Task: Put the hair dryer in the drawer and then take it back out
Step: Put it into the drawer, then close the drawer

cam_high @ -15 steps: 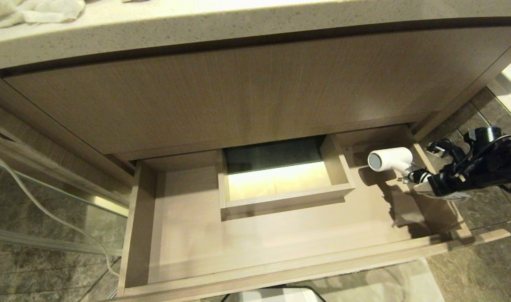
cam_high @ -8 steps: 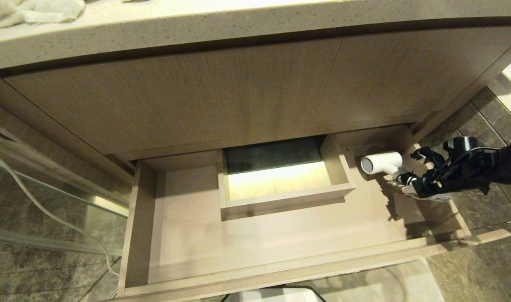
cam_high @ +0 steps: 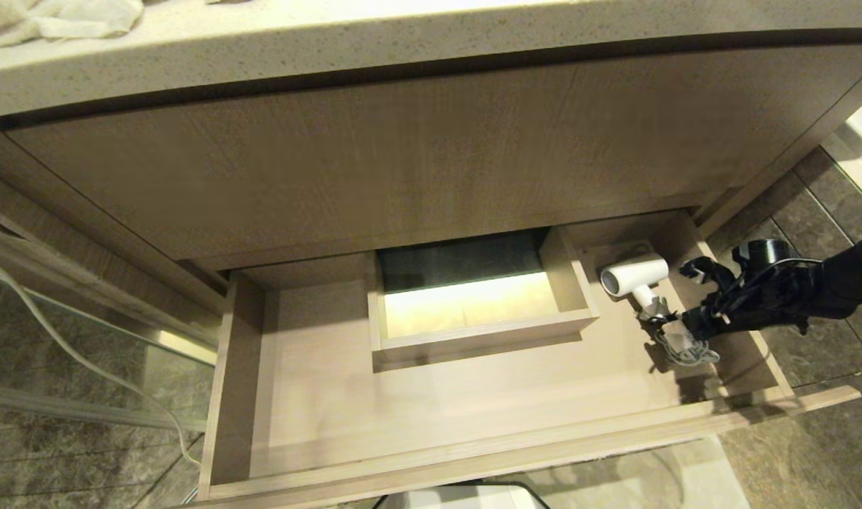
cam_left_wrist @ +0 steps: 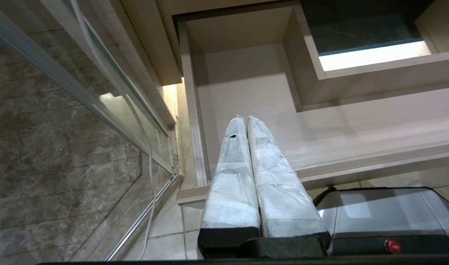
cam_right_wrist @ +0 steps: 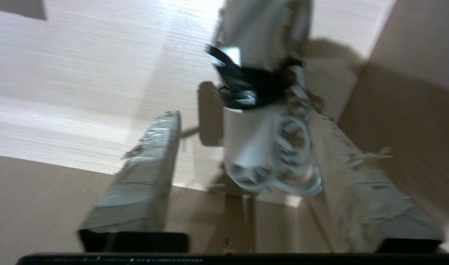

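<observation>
Head view: hair dryer (cam_high: 634, 274) near drawer's (cam_high: 473, 459) right wall, middle open.

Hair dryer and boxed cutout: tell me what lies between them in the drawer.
Only bare drawer floor, in the head view. The hair dryer lies just right of the boxed cutout, with nothing in the narrow stretch between.

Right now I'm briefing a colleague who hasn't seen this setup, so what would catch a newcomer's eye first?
The white hair dryer lying in the back right corner of the pulled-out wooden drawer, its bundled cord trailing toward the front. Just beside it the right pincer stands open around the handle end, no longer gripping. Then the boxed cutout mid-back, glowing bright inside.
</observation>
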